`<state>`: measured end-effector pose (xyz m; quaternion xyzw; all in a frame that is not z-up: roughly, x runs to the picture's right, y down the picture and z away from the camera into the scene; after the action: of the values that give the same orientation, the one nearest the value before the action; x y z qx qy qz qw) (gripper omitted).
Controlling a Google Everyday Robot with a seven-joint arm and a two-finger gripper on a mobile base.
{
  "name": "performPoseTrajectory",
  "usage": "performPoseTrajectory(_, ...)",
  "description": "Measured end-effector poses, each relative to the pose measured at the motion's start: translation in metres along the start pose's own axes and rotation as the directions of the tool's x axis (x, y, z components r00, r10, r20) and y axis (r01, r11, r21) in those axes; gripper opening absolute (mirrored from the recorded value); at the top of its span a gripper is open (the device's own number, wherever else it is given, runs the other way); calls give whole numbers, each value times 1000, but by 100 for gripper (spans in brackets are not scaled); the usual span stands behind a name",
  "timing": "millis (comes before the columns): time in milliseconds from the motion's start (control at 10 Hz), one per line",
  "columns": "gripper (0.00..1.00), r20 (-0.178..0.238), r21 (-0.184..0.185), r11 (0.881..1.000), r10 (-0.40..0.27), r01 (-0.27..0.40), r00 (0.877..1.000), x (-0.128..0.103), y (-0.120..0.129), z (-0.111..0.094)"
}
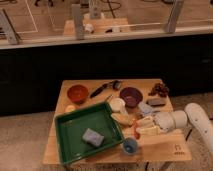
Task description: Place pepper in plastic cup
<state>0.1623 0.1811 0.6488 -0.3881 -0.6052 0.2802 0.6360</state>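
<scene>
The red-orange pepper (135, 130) shows as a small red strip between the tips of my gripper (140, 127), which comes in from the right on a white arm (197, 120). The gripper is shut on the pepper and holds it well above the table, right of the green tray. The light-blue plastic cup (130, 145) stands near the table's front edge, just below and slightly left of the gripper tips. Most of the pepper shows at the fingertips (148, 131).
A green tray (75, 125) holds a grey sponge (92, 137). A tan bread-like piece (122, 118), white round cup (117, 105), purple bowl (131, 96), orange bowl (77, 93), black-handled tool (101, 90) and dark grapes (160, 89) lie around the wooden table (165, 149).
</scene>
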Motion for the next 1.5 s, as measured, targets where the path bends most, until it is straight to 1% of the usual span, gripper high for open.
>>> performPoseTrajectory(200, 0, 7, -10, 1000, 22, -22, 1000, -2, 9, 6)
performPoseTrajectory(400, 0, 9, -18, 999, 41, -41, 999, 2, 24, 12)
performPoseTrajectory(500, 0, 2, -21, 999, 46, -46, 999, 6, 33, 16)
performPoseTrajectory(700, 0, -20, -31, 998, 48, -48, 999, 11, 43, 23)
performPoseTrajectory(900, 0, -49, -37, 999, 36, -38, 998, 17, 45, 30)
performPoseTrajectory(1200, 0, -66, -47, 998, 37, -40, 997, 25, 43, 38)
performPoseTrajectory(1500, 0, -71, -43, 998, 51, -55, 996, 36, 37, 40)
